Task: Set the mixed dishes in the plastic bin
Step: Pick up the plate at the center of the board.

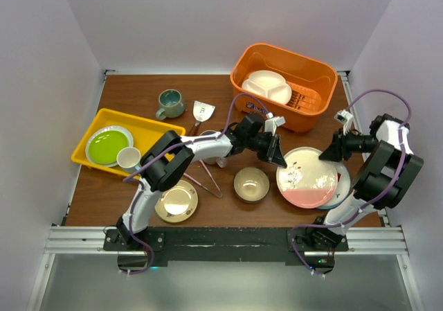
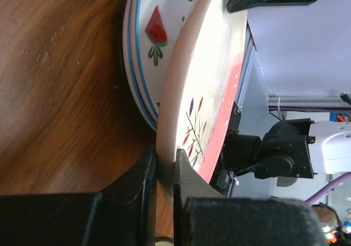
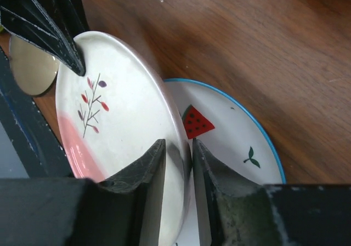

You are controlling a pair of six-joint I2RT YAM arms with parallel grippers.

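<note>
The pink floral plate (image 1: 306, 177) lies tilted on top of the watermelon-print plate (image 1: 344, 188) at the right front of the table. My left gripper (image 1: 280, 160) is shut on its left rim, and my right gripper (image 1: 329, 153) is opening at its far right rim. In the left wrist view my left gripper (image 2: 164, 158) pinches the plate (image 2: 211, 87) edge above the watermelon-print plate (image 2: 155, 32). In the right wrist view my right gripper (image 3: 178, 150) straddles the plate (image 3: 120, 120) rim over the watermelon-print plate (image 3: 225, 131). The orange plastic bin (image 1: 315, 65) at the back holds a white divided plate (image 1: 266, 86).
A bronze bowl (image 1: 250, 184) sits just left of the held plate. A brown-rimmed plate (image 1: 176, 201), thin pink tongs (image 1: 208, 178), a metal spatula (image 1: 201, 112) and a teal mug (image 1: 169, 103) lie further left. A yellow tray (image 1: 149, 127) holds a lime-green plate (image 1: 109, 146) and a cream cup (image 1: 128, 158).
</note>
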